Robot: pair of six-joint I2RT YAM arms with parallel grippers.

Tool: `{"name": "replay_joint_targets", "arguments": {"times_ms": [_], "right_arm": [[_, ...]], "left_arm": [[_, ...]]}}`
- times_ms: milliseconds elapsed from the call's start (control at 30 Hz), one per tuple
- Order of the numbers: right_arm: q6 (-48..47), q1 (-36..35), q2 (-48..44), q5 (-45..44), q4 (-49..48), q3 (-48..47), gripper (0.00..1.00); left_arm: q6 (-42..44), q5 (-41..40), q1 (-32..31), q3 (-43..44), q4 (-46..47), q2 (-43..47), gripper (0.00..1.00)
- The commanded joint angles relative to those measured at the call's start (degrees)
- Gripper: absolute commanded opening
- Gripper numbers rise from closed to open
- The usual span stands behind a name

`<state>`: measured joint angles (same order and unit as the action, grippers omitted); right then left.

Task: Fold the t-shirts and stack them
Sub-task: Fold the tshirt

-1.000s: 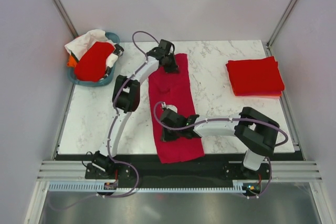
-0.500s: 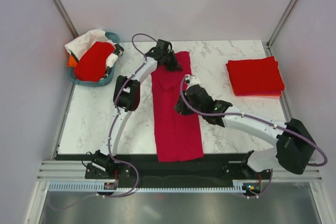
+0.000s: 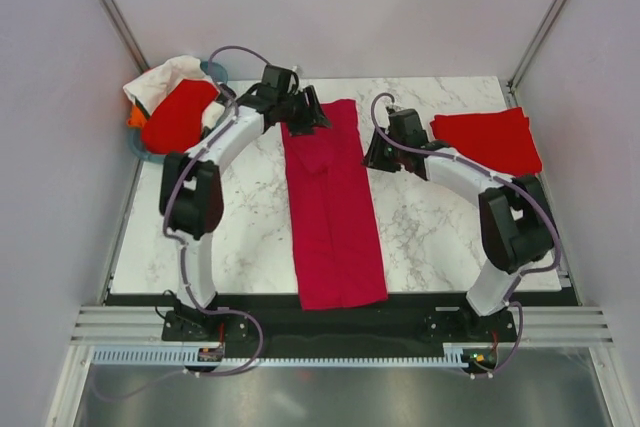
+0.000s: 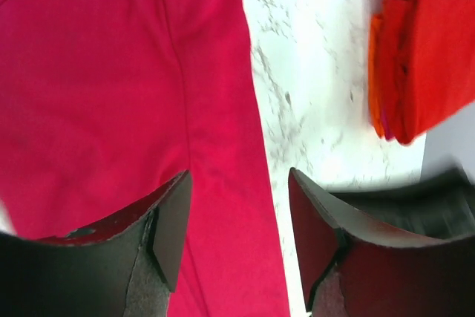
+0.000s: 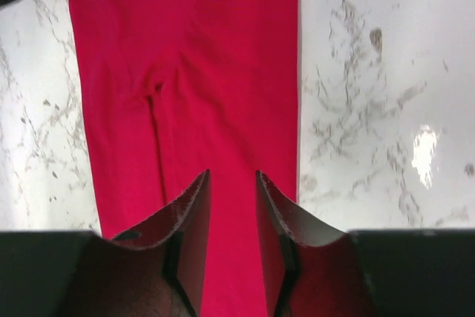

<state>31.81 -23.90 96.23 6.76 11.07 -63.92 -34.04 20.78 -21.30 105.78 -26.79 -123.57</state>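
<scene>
A crimson-pink t-shirt (image 3: 332, 212) lies flat on the marble table, folded into a long narrow strip that runs from the far side to the near edge. My left gripper (image 3: 304, 117) hovers open over the strip's far left corner, and nothing is between its fingers (image 4: 239, 176). My right gripper (image 3: 376, 154) is open just right of the strip's far end, above the cloth (image 5: 185, 72) with nothing held (image 5: 232, 174). A stack of folded red t-shirts (image 3: 488, 144) sits at the far right and also shows in the left wrist view (image 4: 427, 46).
A teal basket (image 3: 150, 154) at the far left corner holds a red shirt (image 3: 178, 115) and a white cloth (image 3: 160, 77). Bare marble (image 3: 440, 227) lies between the strip and the stack. Grey walls close in both sides.
Both grippers have opened and let go of the crimson shirt. The right arm swung from the strip's middle to its far right side. The left arm shifted left at the far end.
</scene>
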Motion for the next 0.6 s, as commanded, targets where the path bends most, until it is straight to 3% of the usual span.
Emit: {"name": "replay_joint_targets", "arguments": {"times_ms": [0, 167, 267, 567], "right_arm": [[-0.2, 2.1, 6.3, 4.2, -2.3, -6.3, 0.40], [0.3, 3.7, 15.1, 6.5, -2.5, -15.9, 0.57], [0.8, 5.1, 20.7, 7.9, -2.5, -21.3, 0.57], [1.8, 8.7, 36.0, 14.1, -1.9, -36.1, 0.57]], "left_arm": [[5.0, -4.2, -0.1, -9.4, 1.6, 11.6, 0.63], [5.4, -7.8, -0.1, -26.4, 5.5, 23.3, 0.68], [5.1, -11.3, 0.0, -33.7, 7.6, 28.0, 0.73], [4.3, -10.1, 2.6, -38.7, 11.8, 25.6, 0.73]]}}
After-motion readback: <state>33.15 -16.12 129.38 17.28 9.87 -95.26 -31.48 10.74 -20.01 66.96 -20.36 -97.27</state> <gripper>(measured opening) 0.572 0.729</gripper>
